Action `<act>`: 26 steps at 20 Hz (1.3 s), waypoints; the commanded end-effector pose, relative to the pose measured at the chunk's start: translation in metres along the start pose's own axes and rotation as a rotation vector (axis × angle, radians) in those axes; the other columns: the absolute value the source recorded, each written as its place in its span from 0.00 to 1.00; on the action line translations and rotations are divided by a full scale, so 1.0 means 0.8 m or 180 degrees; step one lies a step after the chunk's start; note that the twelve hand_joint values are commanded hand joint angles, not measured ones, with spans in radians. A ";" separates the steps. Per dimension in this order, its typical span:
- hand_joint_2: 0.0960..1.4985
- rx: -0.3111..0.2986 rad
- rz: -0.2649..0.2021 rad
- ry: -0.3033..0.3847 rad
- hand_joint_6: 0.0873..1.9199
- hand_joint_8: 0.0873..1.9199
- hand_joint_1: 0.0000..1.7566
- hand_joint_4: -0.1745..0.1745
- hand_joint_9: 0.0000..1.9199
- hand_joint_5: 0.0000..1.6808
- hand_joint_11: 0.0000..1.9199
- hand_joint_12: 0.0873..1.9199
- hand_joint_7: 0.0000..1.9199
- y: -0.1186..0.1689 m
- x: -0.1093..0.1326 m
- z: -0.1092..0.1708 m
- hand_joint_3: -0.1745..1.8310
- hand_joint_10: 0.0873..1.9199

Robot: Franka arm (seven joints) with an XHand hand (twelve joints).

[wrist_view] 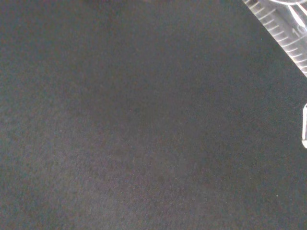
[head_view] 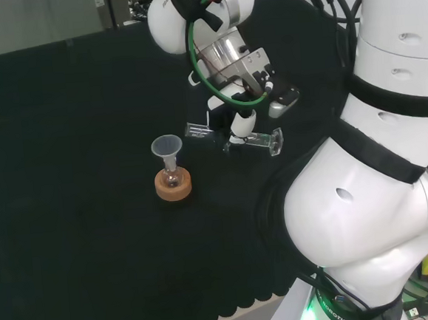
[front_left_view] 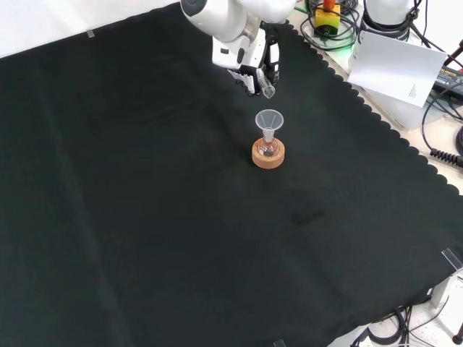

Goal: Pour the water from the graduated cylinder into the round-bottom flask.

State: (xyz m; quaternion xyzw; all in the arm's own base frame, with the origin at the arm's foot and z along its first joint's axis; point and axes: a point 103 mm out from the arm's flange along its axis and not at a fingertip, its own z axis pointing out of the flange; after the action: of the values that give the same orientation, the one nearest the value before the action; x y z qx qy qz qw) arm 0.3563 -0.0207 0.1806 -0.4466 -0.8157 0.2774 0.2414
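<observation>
1. The hand (head_view: 248, 102) hangs above the black cloth (head_view: 64, 142), and in the head view its fingers are wrapped round the graduated cylinder (head_view: 234, 137).
2. The cylinder lies almost level in that grip, clear of the cloth, its two ends sticking out either side of the fingers.
3. In the front view the hand (front_left_view: 255, 61) sits just above the funnel (front_left_view: 269, 121), with the cylinder's open end (front_left_view: 268, 90) pointing down toward it, not touching.
4. The funnel stands in the neck of the round-bottom flask (front_left_view: 268, 148), which rests upright on a cork ring (front_left_view: 268, 156).
5. In the head view, flask (head_view: 172, 179) and funnel (head_view: 167, 148) stand left of the hand, apart from it.
6. Up close in the wrist view, the cylinder's graduated wall (wrist_view: 283, 33) crosses one corner over the cloth.
</observation>
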 end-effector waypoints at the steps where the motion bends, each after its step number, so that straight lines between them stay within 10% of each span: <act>1: 0.73 0.0178 0.0080 -0.0046 0.47 0.09 0.66 0.06 0.76 0.61 0.71 0.32 0.68 0.007 0.004 -0.011 0.06 0.00; 26: 0.73 0.0533 0.0238 -0.0349 0.47 0.09 0.66 0.07 0.76 0.61 0.71 0.32 0.69 0.012 0.020 -0.044 0.06 0.00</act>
State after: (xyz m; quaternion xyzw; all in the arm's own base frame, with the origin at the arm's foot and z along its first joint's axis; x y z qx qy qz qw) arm 0.3771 0.0036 0.2017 -0.4420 -0.7873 0.3651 0.2270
